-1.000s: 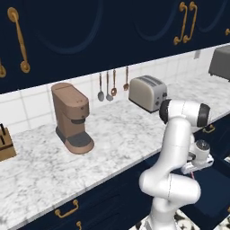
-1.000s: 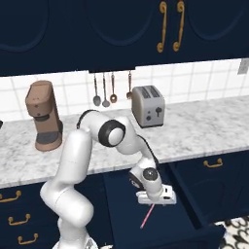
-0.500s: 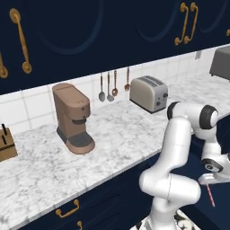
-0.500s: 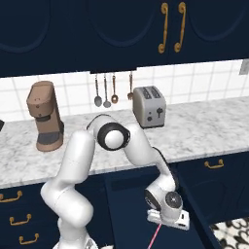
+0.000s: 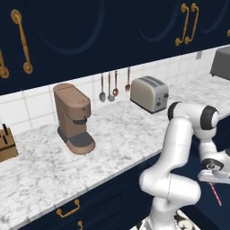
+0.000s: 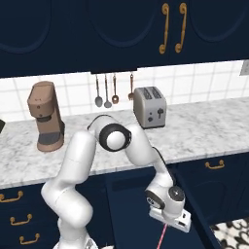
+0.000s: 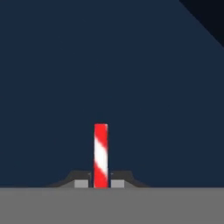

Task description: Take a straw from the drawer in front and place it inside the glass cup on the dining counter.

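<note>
Fingers (image 7: 101, 183) pinch red-and-white striped straw (image 7: 100, 153); no writing legible.

Navy cabinets (image 6: 121, 29), white tiled wall (image 6: 204, 82), marbled worktop (image 5: 112, 134), checkered floor (image 6: 233, 228).

bench: a long marbled white-grey top (image 5: 112, 134) along the wall.
coffee machine: brown, tall (image 5: 72, 117), it stands on the bench, near the left.
toaster: silver (image 5: 149, 93), with two slots on top, well apart from the coffee machine.
hanging spoons: four small ones (image 5: 114, 85) hang on the tiled wall, between the coffee machine and the toaster.
knife block: brown wood (image 5: 6, 143), at the far left of the bench.
top cupboards: dark blue doors with long brass handles (image 6: 172, 28).
small brass handles: on blue fronts under the bench (image 6: 215, 165).
</note>
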